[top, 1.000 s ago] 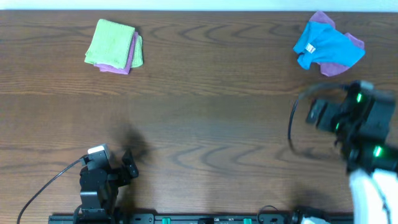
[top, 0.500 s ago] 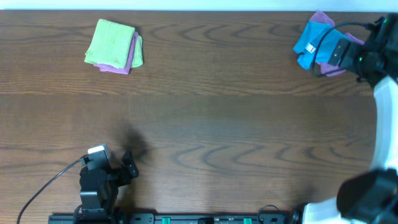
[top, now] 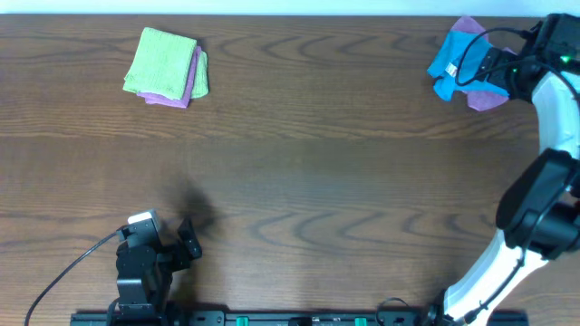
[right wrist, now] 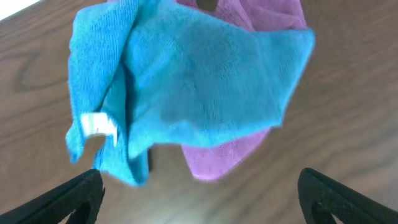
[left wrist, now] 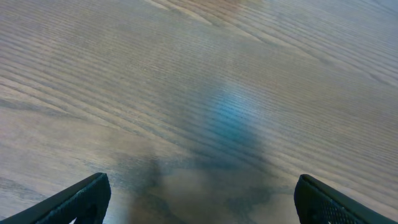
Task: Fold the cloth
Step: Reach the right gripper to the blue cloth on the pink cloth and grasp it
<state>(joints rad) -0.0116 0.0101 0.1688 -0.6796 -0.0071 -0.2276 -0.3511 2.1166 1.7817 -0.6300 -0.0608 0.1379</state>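
Observation:
The cloth [top: 451, 56] is sky-blue and lies crumpled at the far right corner of the table, its white tag [top: 454, 69] showing. It rests on a lilac cloth [top: 490, 100]. My right gripper [top: 480, 74] hovers over its right side, open. In the right wrist view the cloth [right wrist: 186, 93] and its tag [right wrist: 98, 124] lie just ahead of my right gripper [right wrist: 205, 208], whose wide-apart fingertips [right wrist: 74, 199] hold nothing. My left gripper [top: 190, 240] rests open at the near left, far from the cloth. In its own view, the left gripper [left wrist: 202, 208] has only bare wood between its tips.
A folded lime-green cloth [top: 161, 58] lies on a folded lilac one [top: 194, 83] at the far left. The lilac cloth [right wrist: 233, 152] under the blue one sticks out at its near edge. The table's far edge [top: 290, 14] runs just behind both piles.
My right arm has swung from the near right up to the far right corner and now reaches over the blue cloth. The left arm and all cloths have stayed put.

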